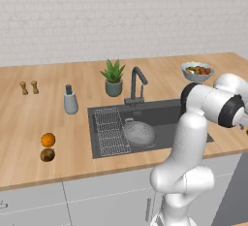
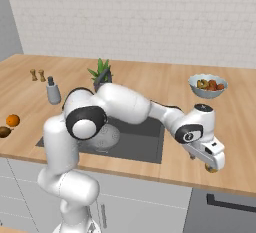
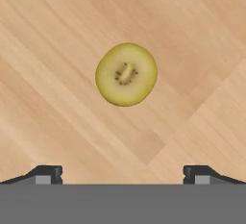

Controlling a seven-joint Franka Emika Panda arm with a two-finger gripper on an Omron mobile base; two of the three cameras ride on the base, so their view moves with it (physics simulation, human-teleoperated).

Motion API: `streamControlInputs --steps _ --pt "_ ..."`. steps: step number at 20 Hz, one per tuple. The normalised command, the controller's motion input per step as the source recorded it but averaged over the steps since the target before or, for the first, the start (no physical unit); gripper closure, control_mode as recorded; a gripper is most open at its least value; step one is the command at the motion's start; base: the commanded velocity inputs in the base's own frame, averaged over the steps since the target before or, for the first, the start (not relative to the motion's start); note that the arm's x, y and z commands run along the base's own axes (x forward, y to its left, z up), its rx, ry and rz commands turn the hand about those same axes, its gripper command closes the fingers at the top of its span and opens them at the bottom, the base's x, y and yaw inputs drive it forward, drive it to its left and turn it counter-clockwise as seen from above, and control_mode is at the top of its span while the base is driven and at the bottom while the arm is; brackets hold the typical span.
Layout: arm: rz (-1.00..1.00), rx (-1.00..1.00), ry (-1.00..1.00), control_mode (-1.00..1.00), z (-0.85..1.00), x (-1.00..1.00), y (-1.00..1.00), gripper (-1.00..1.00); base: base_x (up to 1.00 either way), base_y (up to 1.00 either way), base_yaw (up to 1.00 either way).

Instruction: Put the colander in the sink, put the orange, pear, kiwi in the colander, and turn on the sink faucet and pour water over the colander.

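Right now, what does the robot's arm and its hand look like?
The arm is made of fat, smooth white tubes, with dark rings and round dark caps at the bends. The gripper is a white boxy block with two small dark fingertips. No cables or writing show.

A wooden counter [image 1: 29, 133] is seen running the full width of the scene, backed by a white brick wall [image 1: 121, 16]. A potted plant [image 1: 114, 77] with spiky green leaves is set upright in a grey-green pot near the middle of the counter. A grey soap dispenser [image 1: 70, 100] is placed to its left, well apart from it. Two small brown shakers [image 1: 29, 88] are stood side by side further left, towards the wall. A pale blue bowl [image 1: 196, 78] of mixed fruit is placed far to the right. Pale grey cabinets [image 1: 97, 205] are fitted below the counter.
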Motion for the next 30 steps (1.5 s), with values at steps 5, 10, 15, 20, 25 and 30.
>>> streamControlInputs --steps 5,10,15,20,25,30 --pt "0.0 0.03 0.0 -1.0 -0.07 0.11 -0.21 -1.0 0.0 0.0 0.0" --pt "0.0 0.01 0.0 -1.0 -0.14 0.1 -0.12 -1.0 0.0 0.0 0.0" --pt "0.0 0.0 -0.01 -1.0 -0.23 0.11 -0.05 -1.0 0.0 0.0 0.0" --pt "0.0 0.0 0.0 -1.0 -0.2 0.17 -0.03 -1.0 0.0 0.0 0.0" --pt "0.0 0.0 0.0 -1.0 -0.19 0.06 -0.14 -1.0 0.0 0.0 0.0" --pt "0.0 0.01 0.0 -1.0 -0.08 0.05 -0.13 -1.0 0.0 0.0 0.0"
